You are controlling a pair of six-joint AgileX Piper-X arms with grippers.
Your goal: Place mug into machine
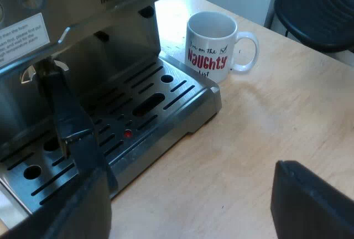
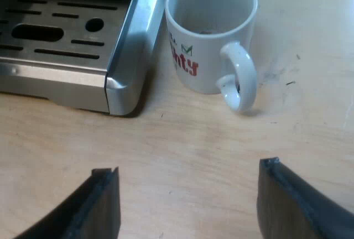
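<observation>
Right gripper [image 2: 187,197] spread wide, left gripper [image 1: 193,200] spread wide, one mug [image 2: 206,62] beside one espresso machine [image 2: 61,76]

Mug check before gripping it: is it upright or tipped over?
Upright: the mug stands on its base on the table, beside the drip tray, open mouth facing up.

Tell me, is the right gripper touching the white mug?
Apart. The right wrist view shows bare table between the open right gripper and the mug.
</observation>
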